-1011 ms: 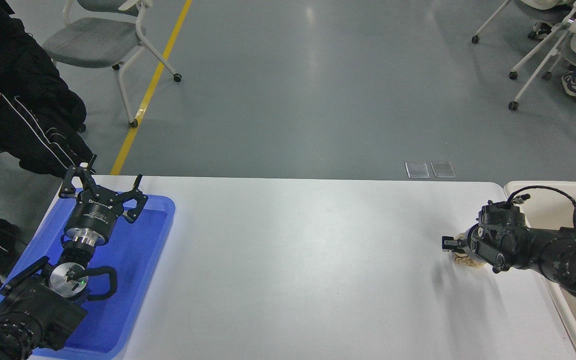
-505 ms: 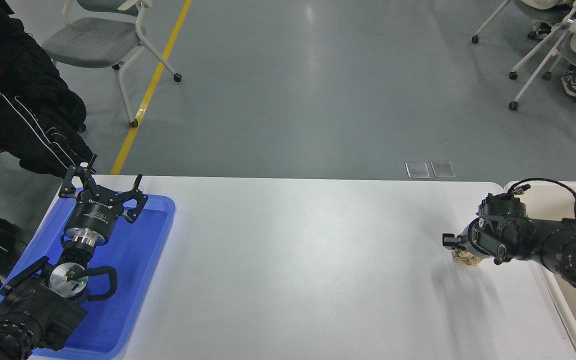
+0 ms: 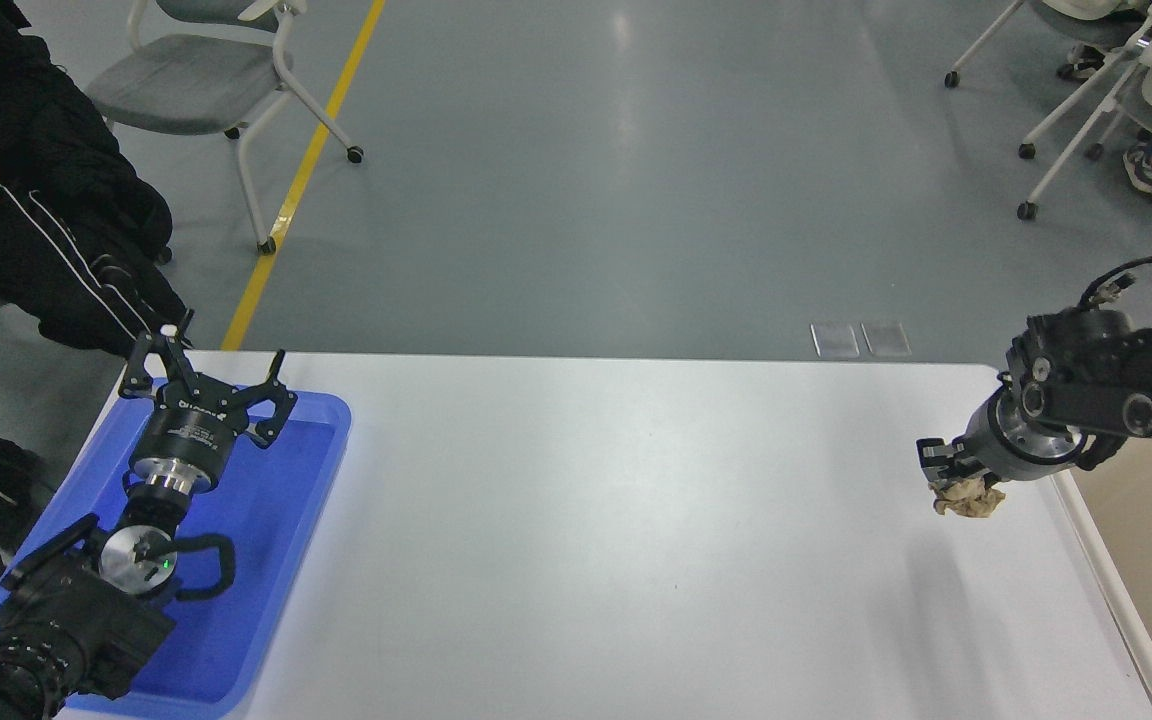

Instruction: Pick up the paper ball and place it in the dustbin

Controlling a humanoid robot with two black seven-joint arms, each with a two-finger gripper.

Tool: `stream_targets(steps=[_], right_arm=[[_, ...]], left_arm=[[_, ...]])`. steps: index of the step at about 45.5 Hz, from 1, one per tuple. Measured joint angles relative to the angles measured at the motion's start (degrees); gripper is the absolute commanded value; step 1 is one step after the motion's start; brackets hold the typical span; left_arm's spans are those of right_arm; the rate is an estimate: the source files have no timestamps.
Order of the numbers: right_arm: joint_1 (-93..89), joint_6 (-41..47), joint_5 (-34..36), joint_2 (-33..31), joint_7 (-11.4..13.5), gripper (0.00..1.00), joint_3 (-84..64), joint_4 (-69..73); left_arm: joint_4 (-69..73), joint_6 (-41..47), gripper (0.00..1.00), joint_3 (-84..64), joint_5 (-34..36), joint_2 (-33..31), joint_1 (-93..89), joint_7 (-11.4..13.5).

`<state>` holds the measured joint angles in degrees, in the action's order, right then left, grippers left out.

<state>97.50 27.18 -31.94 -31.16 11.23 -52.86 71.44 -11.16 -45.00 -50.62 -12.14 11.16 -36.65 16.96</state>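
Note:
My right gripper is shut on the tan crumpled paper ball and holds it lifted above the white table, near the table's right end. The cream-white dustbin stands just past that end, at the picture's right edge, with its beige inside showing. The ball hangs left of the bin's rim, over the table. My left gripper is parked at the lower left over the blue tray, with its fingers spread open and nothing in it.
A shallow blue tray lies at the table's left end under my left arm. A person in black sits at the far left. Wheeled chairs stand on the grey floor beyond the table.
My right gripper has risen off the table with the paper ball in it and shifted right toward the dustbin. The left arm has not moved.

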Motion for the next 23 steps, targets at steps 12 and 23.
stream_targets(steps=[12, 23], right_arm=[[25.9, 8.5, 5.8, -2.9, -0.5, 0.00, -7.6, 16.0], [44.4, 14.9, 10.1, -3.7, -0.8, 0.00, -10.1, 20.9]], left_arm=[[0.0, 0.0, 1.00, 0.0, 0.0, 0.0, 0.0, 0.0], [0.0, 0.0, 1.00, 0.0, 0.0, 0.0, 0.0, 0.0]])
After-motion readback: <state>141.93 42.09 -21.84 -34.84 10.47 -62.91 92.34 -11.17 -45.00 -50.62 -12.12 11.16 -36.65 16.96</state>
